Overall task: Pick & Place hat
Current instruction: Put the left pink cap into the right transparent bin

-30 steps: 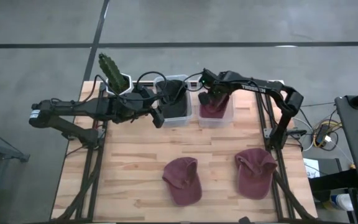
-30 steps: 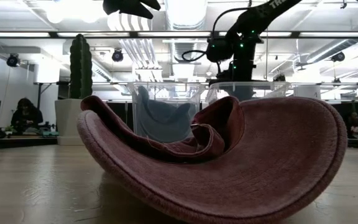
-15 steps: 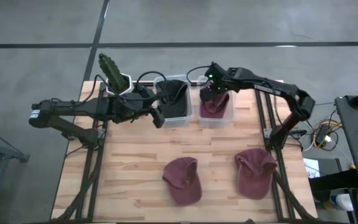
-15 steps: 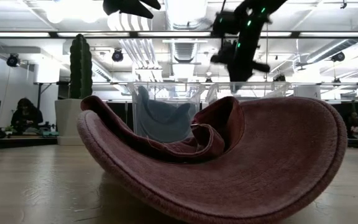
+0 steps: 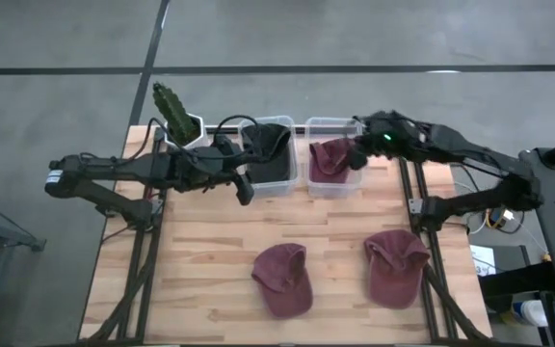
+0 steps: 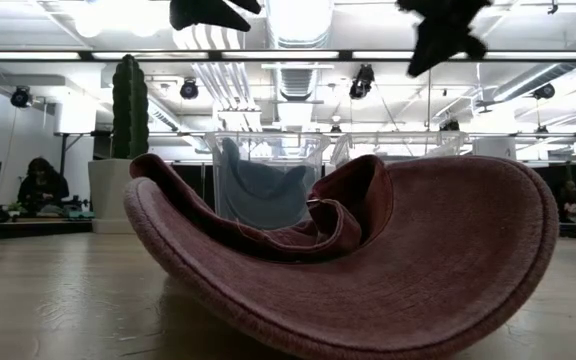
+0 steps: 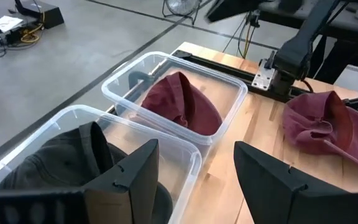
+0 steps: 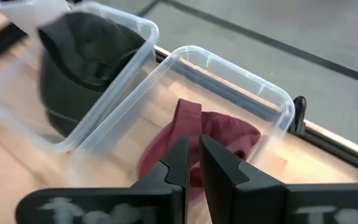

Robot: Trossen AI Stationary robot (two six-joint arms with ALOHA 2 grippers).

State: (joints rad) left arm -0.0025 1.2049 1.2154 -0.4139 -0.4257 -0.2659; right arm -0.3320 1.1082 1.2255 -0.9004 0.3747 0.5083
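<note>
Hat in bin: we see a dark red cap [image 5: 331, 157] crumpled inside the right clear bin [image 5: 355, 183] at the tabletop's far edge; its fabric folds over itself and a flat strip of it stands up toward the rim.
Neighbouring bin: just left of it, almost touching, a second clear bin [image 5: 255, 190] holds a dark grey cap [image 5: 270, 154].
Hats on the wood: we count two more dark red caps, one [image 5: 283, 279] near the middle of the near edge, lying hollow side up with its brim curled, and one [image 5: 394, 265] toward the near right corner.
Right gripper [image 5: 357, 157]: we find it above the right rim of the red cap's bin, fingers nearly together and holding nothing.
Left gripper [image 5: 247, 188]: it hangs at the near left corner of the grey cap's bin, fingers half open, empty.
Far left corner: a cactus [image 5: 171, 109] in a white pot.
</note>
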